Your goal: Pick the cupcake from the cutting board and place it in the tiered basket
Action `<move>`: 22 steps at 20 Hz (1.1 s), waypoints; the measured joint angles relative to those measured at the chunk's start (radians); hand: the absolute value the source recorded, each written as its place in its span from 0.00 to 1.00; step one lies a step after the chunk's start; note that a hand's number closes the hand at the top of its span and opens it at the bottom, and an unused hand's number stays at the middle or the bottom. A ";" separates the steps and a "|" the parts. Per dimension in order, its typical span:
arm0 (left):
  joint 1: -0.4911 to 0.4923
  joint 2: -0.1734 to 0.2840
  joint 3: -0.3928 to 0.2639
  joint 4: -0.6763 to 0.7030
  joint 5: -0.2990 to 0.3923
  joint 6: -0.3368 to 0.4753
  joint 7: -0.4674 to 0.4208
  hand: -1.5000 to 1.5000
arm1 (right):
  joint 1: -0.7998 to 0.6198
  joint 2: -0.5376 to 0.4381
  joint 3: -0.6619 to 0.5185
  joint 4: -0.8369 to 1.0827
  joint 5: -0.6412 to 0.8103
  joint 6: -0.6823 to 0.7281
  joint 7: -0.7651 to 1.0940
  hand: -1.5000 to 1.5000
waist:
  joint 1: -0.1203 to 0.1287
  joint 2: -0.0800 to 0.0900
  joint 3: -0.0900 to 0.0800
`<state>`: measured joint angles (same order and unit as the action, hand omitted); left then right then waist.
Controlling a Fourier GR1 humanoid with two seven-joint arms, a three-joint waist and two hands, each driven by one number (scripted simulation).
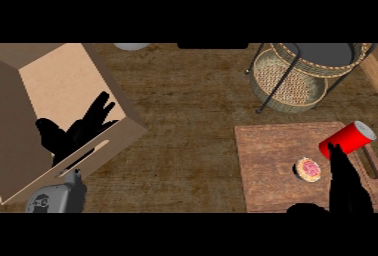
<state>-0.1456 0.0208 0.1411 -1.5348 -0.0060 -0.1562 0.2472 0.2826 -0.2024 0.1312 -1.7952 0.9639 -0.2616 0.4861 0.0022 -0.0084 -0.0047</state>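
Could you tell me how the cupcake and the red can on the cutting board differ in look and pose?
The cupcake is small, pale-rimmed with pink topping; the red can is larger and plain red with a grey end. The cupcake sits upright, seen from above, and the can stands upright too. The cupcake lies clear of the right hand; the can meets its fingertips. Both rest on the cutting board.

cupcake [308, 169]: on cutting board [277, 167]
can [347, 139]: on board, behind my right hand [345, 187]
tiered basket [303, 72]: behind board
box [52, 115]: far left of board
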 measured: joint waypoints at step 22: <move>0.013 0.004 -0.008 -0.020 -0.011 0.010 -0.011 0.50 | -0.116 -0.005 -0.030 0.183 -0.031 -0.032 -0.234 1.00 | -0.005 -0.012 -0.017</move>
<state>-0.1324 0.0249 0.1335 -1.5544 -0.0172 -0.1463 0.2361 0.1663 -0.2071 0.1016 -1.6121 0.9325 -0.2938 0.2522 -0.0033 -0.0205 -0.0213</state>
